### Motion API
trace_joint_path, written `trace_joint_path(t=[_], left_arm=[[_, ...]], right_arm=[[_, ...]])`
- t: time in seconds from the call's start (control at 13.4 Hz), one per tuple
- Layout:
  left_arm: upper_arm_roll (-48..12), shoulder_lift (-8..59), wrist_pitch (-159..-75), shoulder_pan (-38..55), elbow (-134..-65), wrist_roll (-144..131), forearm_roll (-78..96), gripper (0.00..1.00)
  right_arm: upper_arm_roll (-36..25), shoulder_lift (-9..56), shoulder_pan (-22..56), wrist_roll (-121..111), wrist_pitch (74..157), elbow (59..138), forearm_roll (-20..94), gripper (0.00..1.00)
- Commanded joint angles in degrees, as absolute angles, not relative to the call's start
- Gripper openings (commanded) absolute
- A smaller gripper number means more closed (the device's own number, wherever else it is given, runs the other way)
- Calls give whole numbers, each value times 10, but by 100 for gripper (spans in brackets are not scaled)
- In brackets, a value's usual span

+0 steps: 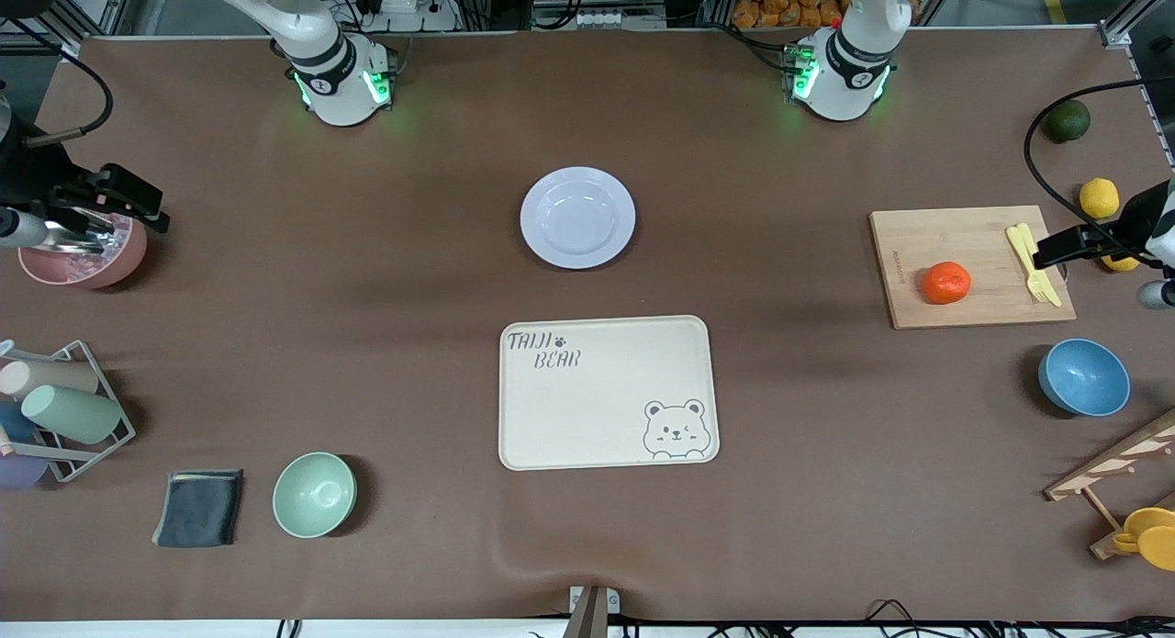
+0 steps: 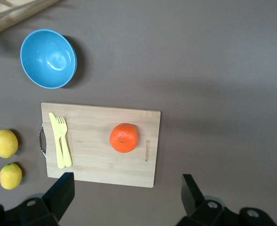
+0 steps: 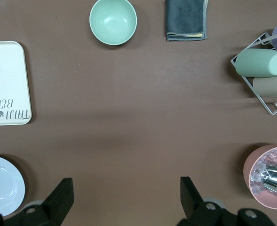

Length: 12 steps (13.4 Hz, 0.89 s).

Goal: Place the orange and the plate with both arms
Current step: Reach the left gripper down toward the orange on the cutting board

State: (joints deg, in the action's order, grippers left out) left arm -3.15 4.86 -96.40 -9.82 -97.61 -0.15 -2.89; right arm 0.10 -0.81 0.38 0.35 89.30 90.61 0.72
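While the orange (image 1: 945, 283) sits on the board (image 1: 964, 243), both grippers (image 2: 124, 195) (image 3: 124, 195) unclenched, empty.

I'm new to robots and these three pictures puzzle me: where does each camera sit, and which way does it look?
Front view: high across the table, facing both arm bases; plate mid-table.
Left wrist view: on the left arm, looking down at the orange on the cutting board; open left gripper shows.
Right wrist view: on the right arm, looking down at bare table; open right gripper shows.
Shared: front and right wrist both show the tray.
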Motion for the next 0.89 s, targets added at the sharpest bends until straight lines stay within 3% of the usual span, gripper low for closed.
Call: trace_joint_path(t=[0.0, 0.45, 0.82], left_arm=[[-33, 17, -998, -107, -1034, -5, -30, 100], [-36, 0, -1088, -143, -1149, 3, -31, 100], [-36, 39, -1199, -154, -1234, 4, -46, 100]], right_arm=[[11, -16, -7, 6, 891, 909, -2, 100], [11, -16, -7, 6, 891, 909, -2, 100], [11, -16, -7, 6, 891, 909, -2, 100]])
